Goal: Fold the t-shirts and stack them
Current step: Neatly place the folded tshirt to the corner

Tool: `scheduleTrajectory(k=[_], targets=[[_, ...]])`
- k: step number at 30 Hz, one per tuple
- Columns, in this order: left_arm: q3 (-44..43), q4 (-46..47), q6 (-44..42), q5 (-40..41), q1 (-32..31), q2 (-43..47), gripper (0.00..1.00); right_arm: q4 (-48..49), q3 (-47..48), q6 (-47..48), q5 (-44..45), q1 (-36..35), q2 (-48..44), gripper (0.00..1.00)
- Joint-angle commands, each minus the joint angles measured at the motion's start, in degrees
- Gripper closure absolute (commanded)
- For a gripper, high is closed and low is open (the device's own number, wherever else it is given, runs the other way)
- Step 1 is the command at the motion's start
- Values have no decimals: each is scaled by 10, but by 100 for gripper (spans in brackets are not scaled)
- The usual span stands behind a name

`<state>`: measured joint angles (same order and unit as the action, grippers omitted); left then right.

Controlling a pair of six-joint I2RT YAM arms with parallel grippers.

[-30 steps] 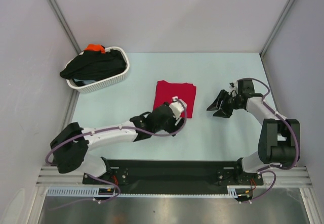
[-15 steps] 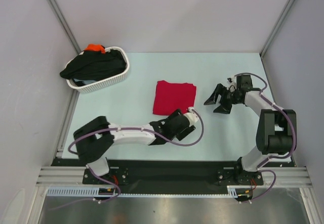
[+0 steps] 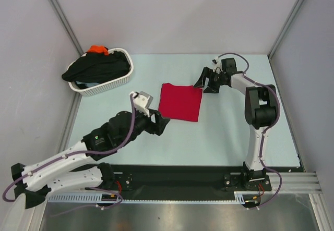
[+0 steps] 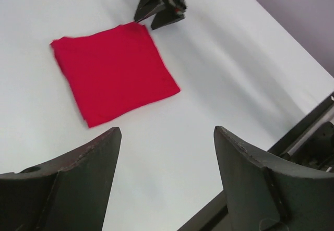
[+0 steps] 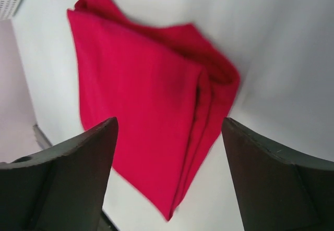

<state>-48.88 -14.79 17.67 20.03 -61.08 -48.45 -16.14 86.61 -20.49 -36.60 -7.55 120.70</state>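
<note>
Folded red shirt (image 3: 180,101) flat on worktop (image 3: 235,129).
Both empty, jaws agape: left tool (image 3: 159,123) near its left edge, right tool (image 3: 203,84) by its far-right corner.

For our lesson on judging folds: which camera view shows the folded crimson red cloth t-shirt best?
The left wrist view: the folded crimson red cloth t-shirt lies whole, sharp and uncovered. The top external view shows it whole but smaller. The right wrist view is close and blurred, yet shows its layered edge.
</note>
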Motion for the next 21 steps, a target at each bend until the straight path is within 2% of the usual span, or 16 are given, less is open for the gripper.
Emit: scheduleTrajectory(k=[1, 3, 4, 9, 13, 18, 20, 21], targets=[[21, -69, 35, -24, 38, 36, 22, -50, 70, 53, 26, 2, 43, 17], [22, -69, 26, -53, 73, 50, 24, -79, 108, 75, 30, 3, 69, 22], [22, -64, 22, -66, 84, 50, 25, -89, 118, 82, 32, 3, 76, 28], [11, -50, 4, -121, 137, 33, 26, -146, 176, 92, 40, -6, 118, 28], [-4, -40, -8, -155, 163, 9, 26, -141, 156, 76, 49, -19, 114, 25], [-13, -39, -10, -166, 185, -4, 25, -125, 140, 41, 34, -35, 119, 25], [-15, -44, -8, -167, 191, -4, 26, -123, 138, 31, 43, -41, 121, 27], [-15, -52, -4, -167, 192, -3, 26, -121, 136, 26, 47, -41, 121, 32]])
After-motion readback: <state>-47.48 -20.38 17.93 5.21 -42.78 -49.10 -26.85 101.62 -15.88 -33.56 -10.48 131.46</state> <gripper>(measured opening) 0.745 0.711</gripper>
